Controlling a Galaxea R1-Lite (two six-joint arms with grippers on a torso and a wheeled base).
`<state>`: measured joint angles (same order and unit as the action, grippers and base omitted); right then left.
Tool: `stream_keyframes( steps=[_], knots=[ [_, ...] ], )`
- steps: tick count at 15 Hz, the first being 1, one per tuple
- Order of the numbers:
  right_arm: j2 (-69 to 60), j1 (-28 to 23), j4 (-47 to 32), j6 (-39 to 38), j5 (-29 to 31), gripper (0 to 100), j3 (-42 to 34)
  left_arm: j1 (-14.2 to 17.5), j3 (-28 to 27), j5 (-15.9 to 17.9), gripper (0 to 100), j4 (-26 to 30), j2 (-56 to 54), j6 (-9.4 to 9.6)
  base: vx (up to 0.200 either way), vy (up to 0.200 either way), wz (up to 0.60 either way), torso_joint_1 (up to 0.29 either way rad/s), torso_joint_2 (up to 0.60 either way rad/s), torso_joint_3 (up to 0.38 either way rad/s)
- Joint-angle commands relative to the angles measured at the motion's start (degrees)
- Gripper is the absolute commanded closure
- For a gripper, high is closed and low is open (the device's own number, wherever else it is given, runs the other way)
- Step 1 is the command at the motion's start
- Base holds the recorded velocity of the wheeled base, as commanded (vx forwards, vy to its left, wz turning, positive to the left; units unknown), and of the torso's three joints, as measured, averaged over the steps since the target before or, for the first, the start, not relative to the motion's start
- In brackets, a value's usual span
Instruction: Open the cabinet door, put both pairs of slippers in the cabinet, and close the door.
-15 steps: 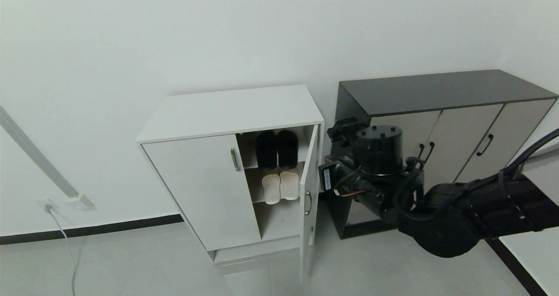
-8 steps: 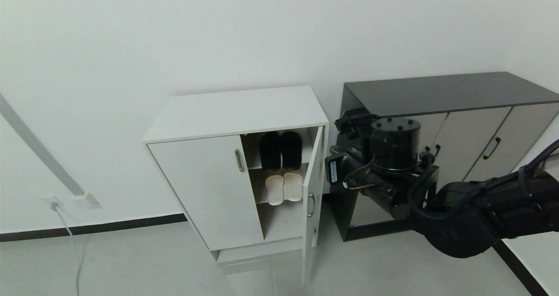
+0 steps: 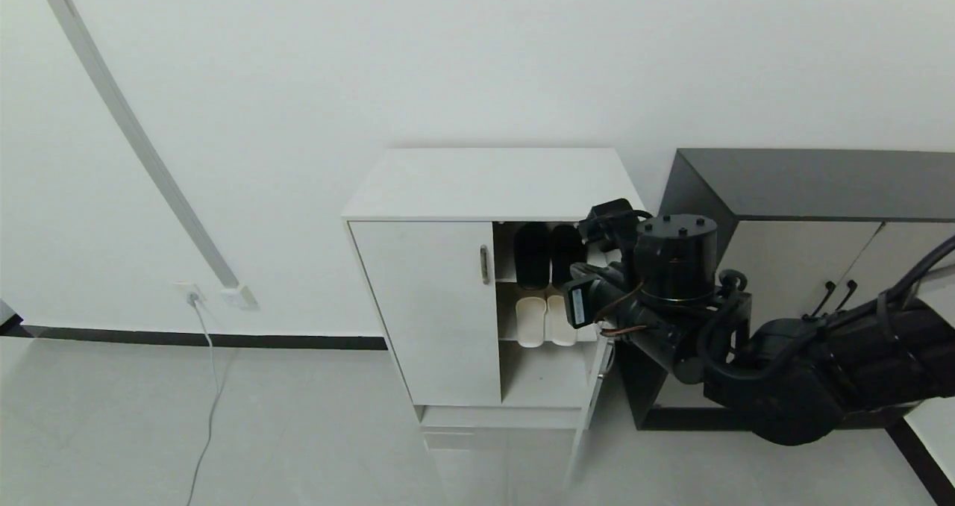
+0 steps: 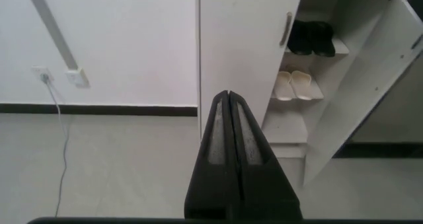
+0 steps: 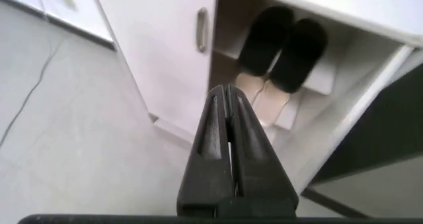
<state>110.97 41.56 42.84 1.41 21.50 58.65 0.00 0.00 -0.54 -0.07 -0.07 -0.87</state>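
Since a second ago the head camera has been swinging, so the white cabinet is now appearing almost front-on near the middle of the view rather than at an angle. Against it, the right arm, which was hanging clear to the right of the open door, is now overlapping the upper right corner of the opening. The cabinet is standing on a pale floor against a white wall, with its left door closed and its right door swinging wide open. Inside, the black slippers are sitting side by side on the top shelf, and the cream slippers are sitting side by side on the shelf below. In the right wrist view, the right gripper is pointing toward the open compartment with its two fingers pressed flat together, grasping nothing, just in front of both pairs. In the left wrist view, the left gripper is hanging well back from the cabinet over the floor, its fingers likewise clenched together around nothing. Just to the right of the white cabinet, a dark cabinet is standing against the same wall. To the left, a wall socket is feeding a cable that is trailing down across the floor.
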Motion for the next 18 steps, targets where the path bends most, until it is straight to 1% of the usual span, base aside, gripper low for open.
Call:
stream_keyframes(
  steps=[1,2,3,6,9,11,12,18],
  knots=[
    [-0.58,-0.51,0.05,0.08,0.03,100,-0.82,0.00,0.00,0.01,100,-0.01,0.07,-0.01,0.000,0.000,0.00,0.000,0.00,0.000],
    [-1.64,-1.48,-0.12,0.61,0.47,100,-2.14,0.00,0.00,0.01,100,-0.01,0.07,0.07,0.000,0.000,0.00,0.000,0.00,0.000],
    [-3.13,-2.45,-0.12,0.78,1.17,100,-5.12,0.00,0.00,0.01,100,-0.01,0.07,-0.01,0.000,0.000,0.00,0.000,0.00,0.000],
    [-5.68,-3.76,0.14,0.70,1.17,100,-11.72,0.00,0.00,0.01,100,-0.01,0.07,-0.01,0.000,0.000,0.00,0.000,0.00,0.000],
    [-8.93,-4.20,0.23,0.43,1.17,100,-18.75,0.00,0.00,0.01,100,-0.01,0.07,-0.01,0.200,0.000,0.00,-0.002,0.00,0.001],
    [-10.60,-4.38,0.23,0.26,1.08,100,-21.73,0.00,0.00,0.01,100,-0.01,0.07,-0.01,0.200,0.000,0.00,-0.002,0.00,0.005],
    [-10.69,-4.73,0.23,0.17,1.08,100,-22.70,0.00,0.00,0.01,100,-0.01,0.07,-0.01,0.200,0.000,0.00,0.017,0.01,0.002],
    [-6.73,-5.08,0.49,-0.18,0.73,100,-22.79,0.00,0.00,0.01,100,-0.01,0.07,-0.10,0.000,0.000,0.00,0.000,0.00,0.000]
  ],
)
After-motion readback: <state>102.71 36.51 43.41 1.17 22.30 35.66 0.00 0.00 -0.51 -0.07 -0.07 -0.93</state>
